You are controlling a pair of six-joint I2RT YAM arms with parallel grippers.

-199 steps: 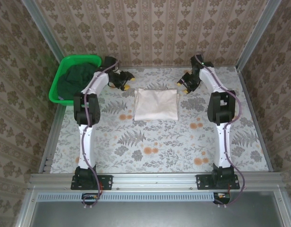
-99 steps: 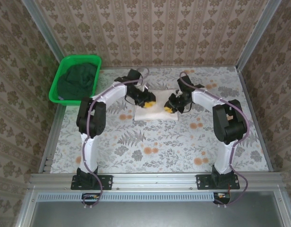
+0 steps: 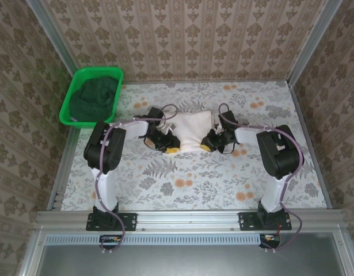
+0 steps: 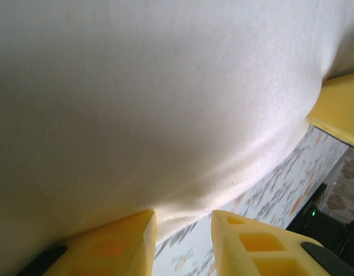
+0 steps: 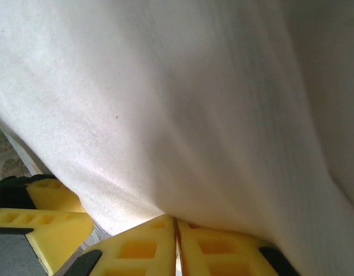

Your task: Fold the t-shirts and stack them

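Observation:
A folded cream-pink t-shirt lies on the floral table, and both grippers sit at its near edge. My left gripper is at the near left corner. In the left wrist view the left gripper has its yellow jaws a little apart, with the cream t-shirt resting on its left finger and table showing through the gap. My right gripper is at the near right corner. In the right wrist view the right gripper has its jaws pressed together on the edge of the cream t-shirt. A dark green t-shirt lies bunched in the basket.
The bright green plastic basket stands at the far left corner of the table. Patterned walls enclose the table on three sides. The metal rail with both arm bases runs along the near edge.
Both grippers came from the far corners, across the cream t-shirt, down to its near edge. Both narrowed, and the right one closed on the cloth.

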